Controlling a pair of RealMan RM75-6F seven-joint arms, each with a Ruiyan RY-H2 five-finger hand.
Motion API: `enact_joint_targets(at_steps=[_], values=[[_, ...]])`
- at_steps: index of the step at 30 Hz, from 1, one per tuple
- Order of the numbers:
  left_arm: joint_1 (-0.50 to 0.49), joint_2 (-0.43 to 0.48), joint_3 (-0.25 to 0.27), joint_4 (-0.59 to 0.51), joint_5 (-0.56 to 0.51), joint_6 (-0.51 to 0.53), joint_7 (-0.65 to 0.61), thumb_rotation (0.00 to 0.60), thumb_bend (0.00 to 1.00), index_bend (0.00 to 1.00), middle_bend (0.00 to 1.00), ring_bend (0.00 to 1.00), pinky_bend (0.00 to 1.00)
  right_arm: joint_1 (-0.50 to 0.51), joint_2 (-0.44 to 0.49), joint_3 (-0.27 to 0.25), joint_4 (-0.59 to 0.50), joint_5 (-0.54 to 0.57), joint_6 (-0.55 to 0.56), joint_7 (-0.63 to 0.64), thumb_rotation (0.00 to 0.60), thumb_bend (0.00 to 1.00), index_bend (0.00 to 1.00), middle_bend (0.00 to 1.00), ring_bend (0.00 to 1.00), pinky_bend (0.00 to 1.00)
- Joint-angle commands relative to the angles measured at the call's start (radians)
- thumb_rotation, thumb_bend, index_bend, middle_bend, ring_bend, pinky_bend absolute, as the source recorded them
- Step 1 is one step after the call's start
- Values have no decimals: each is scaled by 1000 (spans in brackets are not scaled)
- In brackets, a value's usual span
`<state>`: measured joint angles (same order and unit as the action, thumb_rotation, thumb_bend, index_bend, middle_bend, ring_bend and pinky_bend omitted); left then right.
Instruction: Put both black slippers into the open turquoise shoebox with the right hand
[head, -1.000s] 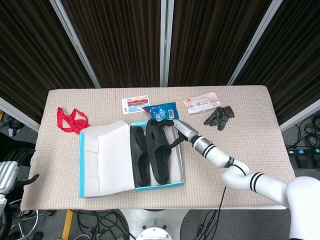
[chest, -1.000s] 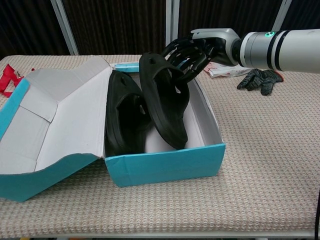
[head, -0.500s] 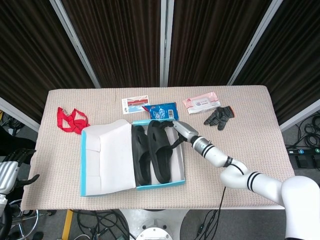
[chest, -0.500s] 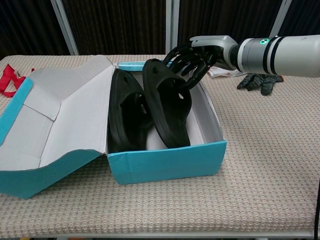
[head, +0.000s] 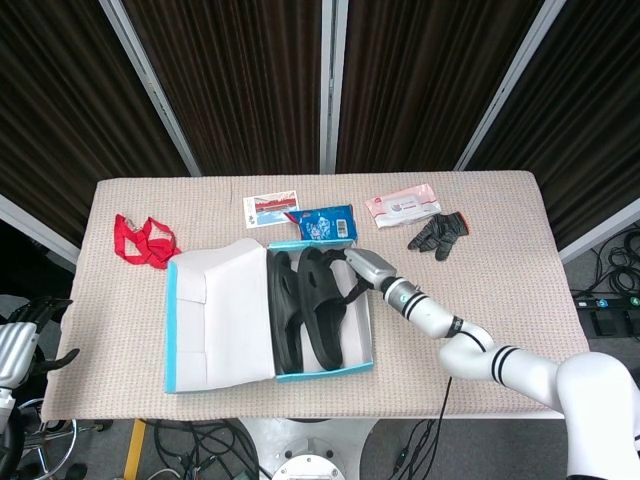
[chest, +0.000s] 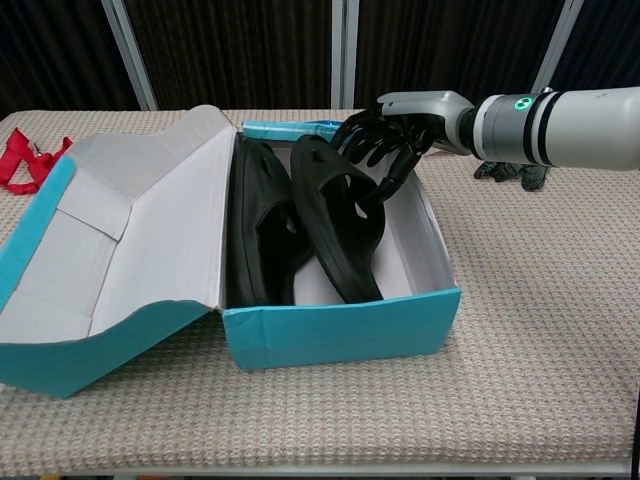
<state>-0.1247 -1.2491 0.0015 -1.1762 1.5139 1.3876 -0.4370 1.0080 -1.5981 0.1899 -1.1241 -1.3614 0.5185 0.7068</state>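
Slippers (chest: 300, 225) lay in the shoebox (chest: 340, 325); right hand (chest: 385, 145), at two o'clock, curled onto one, seating it.

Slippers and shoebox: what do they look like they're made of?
Black slippers: likely moulded foam or rubber, matte, one-piece with thick rounded edges and vent holes; no stitching shows.
Turquoise shoebox: paperboard, with a smooth coloured outside, plain grey-white inside and creased fold lines on the open lid.
Right hand: its dark fingers touch the nearer slipper.
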Motion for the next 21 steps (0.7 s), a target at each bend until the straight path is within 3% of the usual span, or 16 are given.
enact_joint_targets(at_steps=[1,9,21], values=[[0,1,0,-1,-1,-1,-4,600,175,226,230,129,197,-1,6,3,-10,-3,6,5,600,50,612,495,190,196],[-1,2,-1,-3,-2,-5,-13,600,175,227,229,129,197,-7,48,21,-63,-18,27,42,600,0,343,395,141,196],[-2,5,0,-13,-1,-5,-10,600,175,228,230,129,198,-1,130,21,-145,-22,6,46,600,0,114,248,37,180]])
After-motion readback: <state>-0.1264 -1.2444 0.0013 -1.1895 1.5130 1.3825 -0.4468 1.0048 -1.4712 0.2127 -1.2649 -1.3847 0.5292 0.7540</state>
